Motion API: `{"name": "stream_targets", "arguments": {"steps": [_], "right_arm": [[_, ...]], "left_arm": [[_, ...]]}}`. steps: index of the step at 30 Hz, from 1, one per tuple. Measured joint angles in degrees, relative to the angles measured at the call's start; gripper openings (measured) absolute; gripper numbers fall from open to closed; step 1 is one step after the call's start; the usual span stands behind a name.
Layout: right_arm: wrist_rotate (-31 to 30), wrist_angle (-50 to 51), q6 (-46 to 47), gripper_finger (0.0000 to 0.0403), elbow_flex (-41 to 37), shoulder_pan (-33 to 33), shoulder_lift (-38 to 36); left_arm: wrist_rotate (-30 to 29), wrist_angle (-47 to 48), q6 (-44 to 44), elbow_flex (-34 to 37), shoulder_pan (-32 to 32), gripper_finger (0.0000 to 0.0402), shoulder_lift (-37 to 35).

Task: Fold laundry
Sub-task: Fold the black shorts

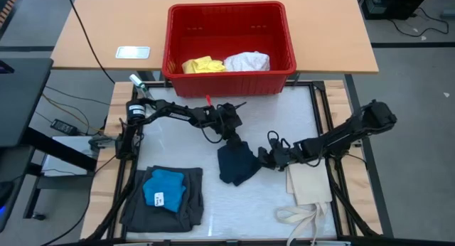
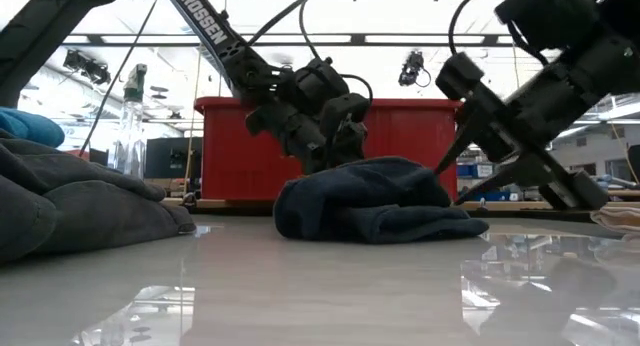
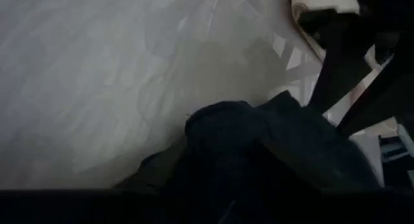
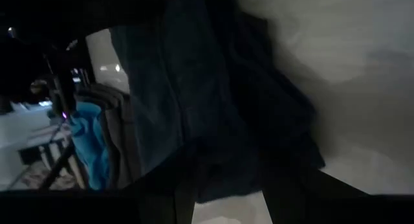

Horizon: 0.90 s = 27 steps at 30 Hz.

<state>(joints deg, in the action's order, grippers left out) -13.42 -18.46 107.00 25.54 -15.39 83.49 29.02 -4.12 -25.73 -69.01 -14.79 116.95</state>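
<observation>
My left gripper (image 1: pixel 231 129) is down at the far edge of the navy cloth (image 1: pixel 237 165), near the middle of the table (image 1: pixel 178 143). From the low view its fingers seem to press into the top of the heap, but I cannot tell if they pinch the fabric or only touch it. My right gripper (image 1: pixel 267 158) sits at the right side of the same cloth. Its fingers are part-way apart and reach into the fold, and in the right wrist view the fabric lies between them — I judge it is not yet pinching the hem there.

The cloth is bunched into a low, rounded lump, so I expect it to be light, soft and limp; it will sag and drag if I lift it by one point only. Better to take two corners or one hem, well apart, and pull it flat.

At the near left corner lie the folded dark grey shorts (image 1: pixel 138 203) with the bright blue piece (image 1: pixel 163 190) on top. The yellow piece (image 1: pixel 202 64) and the white piece (image 1: pixel 247 61) wait in the red basket (image 1: pixel 227 79) beyond the far edge — the cream tote (image 1: pixel 307 183) lies at the near right.
</observation>
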Motion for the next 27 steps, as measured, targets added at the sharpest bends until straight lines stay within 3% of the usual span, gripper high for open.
{"name": "stream_targets", "arguments": {"steps": [6, 11, 16, 21, 27], "right_arm": [[-2.9, -10.9, 4.2, 0.0159, 0.0, 0.0, 7.1], [-8.5, -17.9, 7.6, 0.0158, 0.1, 0.0, 11.5], [-10.0, -19.4, 9.2, 0.0140, 0.4, 0.4, 13.8], [-9.4, -18.5, 1.5, 0.0029, 0.3, 2.3, 12.7], [-9.0, -16.6, -14.2, 0.0016, 0.0, 8.1, 4.4]], "left_arm": [[0.5, 0.0, -0.5, 0.0, -0.2, 0.0088, 0.0], [0.4, 0.5, -0.7, 0.0, -0.2, 0.0055, 0.0], [0.6, 1.0, -0.6, 0.0, -0.2, 0.0035, 0.0], [1.4, 1.5, -0.5, 0.0, -1.6, 0.0024, -1.9], [1.9, 1.2, 3.4, 0.0, -4.9, 0.0014, -9.8]]}}
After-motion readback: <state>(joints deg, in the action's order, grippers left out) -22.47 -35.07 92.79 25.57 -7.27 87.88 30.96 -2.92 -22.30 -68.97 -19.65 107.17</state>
